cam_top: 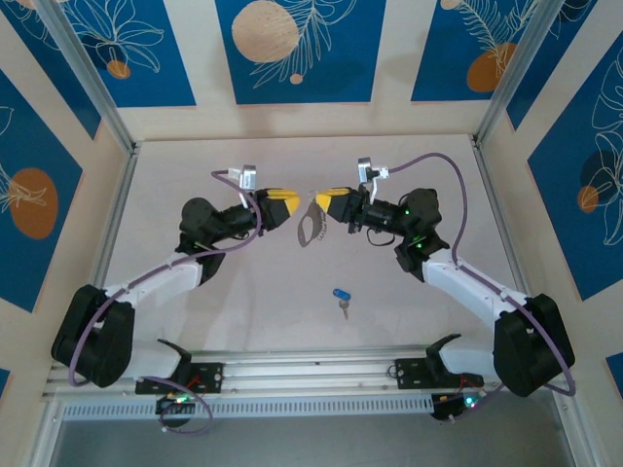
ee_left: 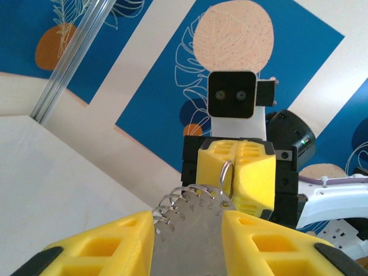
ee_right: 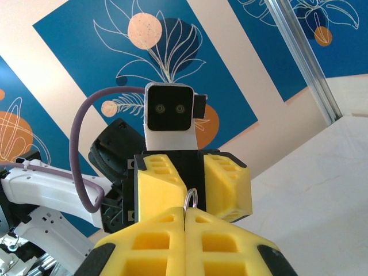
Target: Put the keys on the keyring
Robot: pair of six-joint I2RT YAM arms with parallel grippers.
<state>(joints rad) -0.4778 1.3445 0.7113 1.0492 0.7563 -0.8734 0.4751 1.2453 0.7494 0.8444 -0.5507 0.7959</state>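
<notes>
1. Status: the keyring (ee_left: 188,244) is held off the table (cam_top: 243,292) between the two arms. The left gripper (cam_top: 290,207) is partly open and empty, with its fingertips just short of the flat grey plate.
2. The right gripper (cam_top: 321,203) meets the keyring head-on from the opposite side. Its fingers are pressed together on one small ring (ee_left: 221,174) at the keyring's edge.
3. The key (cam_top: 341,297) lies flat on the table, well apart from the keyring. It is on the side nearer the arm bases and slightly toward the right arm. Nothing touches it.
4. Judgement: no key is threaded yet, and only the right tool is occupied. Neither has to let go before the key can be fetched.
5. Recommended: let the left gripper take the keyring and bear it alone. Release the right gripper and send it to the key, which lies on its side of the keyring.
6. Before release, confirm that the keyring sits square between the left fingers. A skewed plate is likely to swing when the pull on the small ring ends.
7. The key is tiny. Descend with the jaws narrowly parted over its blue head, and expect it to slide on the smooth table.
8. Carry the key back to the row of rings on the keyring's edge. Which ring should receive it cannot be told from these views.
</notes>
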